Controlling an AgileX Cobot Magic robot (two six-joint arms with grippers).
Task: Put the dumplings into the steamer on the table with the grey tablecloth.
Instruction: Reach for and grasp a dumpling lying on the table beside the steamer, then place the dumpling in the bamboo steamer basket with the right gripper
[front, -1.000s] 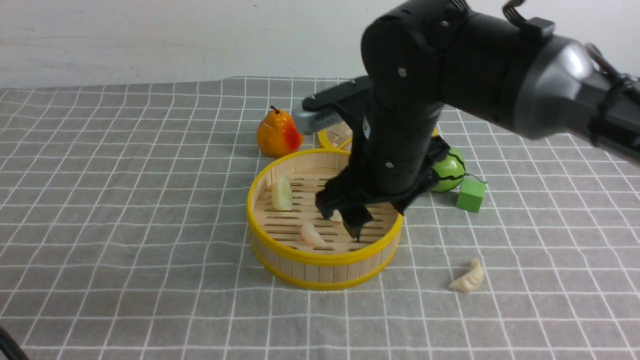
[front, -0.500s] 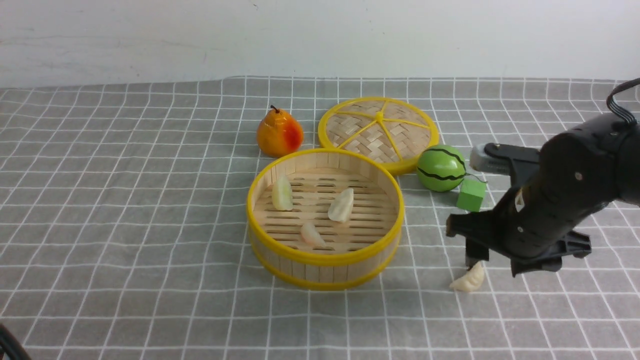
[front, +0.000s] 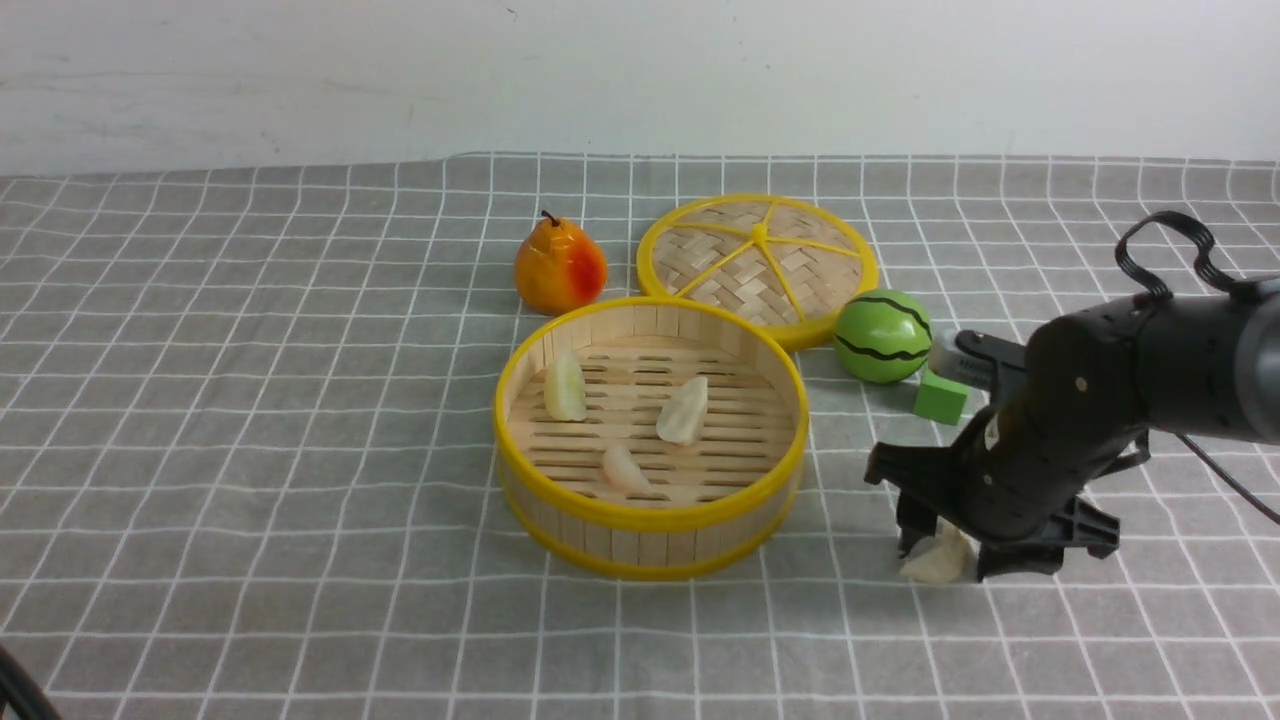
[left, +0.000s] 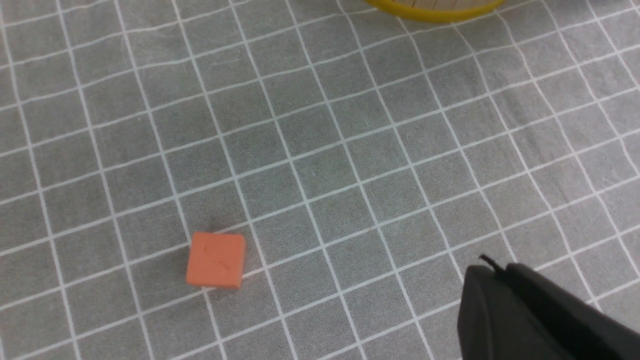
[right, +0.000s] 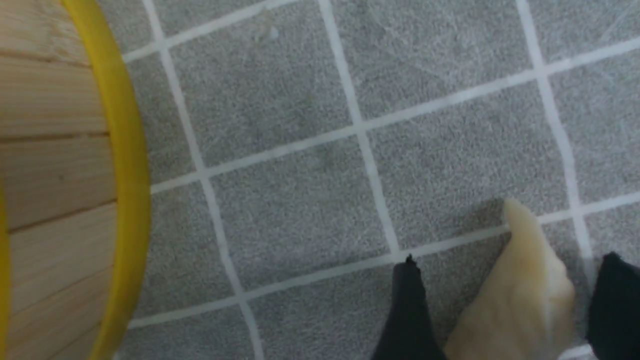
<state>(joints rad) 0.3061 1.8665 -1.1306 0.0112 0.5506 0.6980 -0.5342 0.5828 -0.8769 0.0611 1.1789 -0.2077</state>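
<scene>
Grey checked tablecloth (front: 250, 450), steamer (front: 640, 520) with three dumplings (front: 683, 410) resting inside, fourth dumpling (front: 935, 567) out on the cloth at its four o'clock, right gripper (front: 950, 557) low over it, jaws apart either side, left gripper (left: 492, 282) closed tight, holding nothing.

Front: raised, facing forward across whole surface (front: 250, 520). Wrists: close, angled down onto surface; all three share steamer (front: 648, 545) rim.
</scene>
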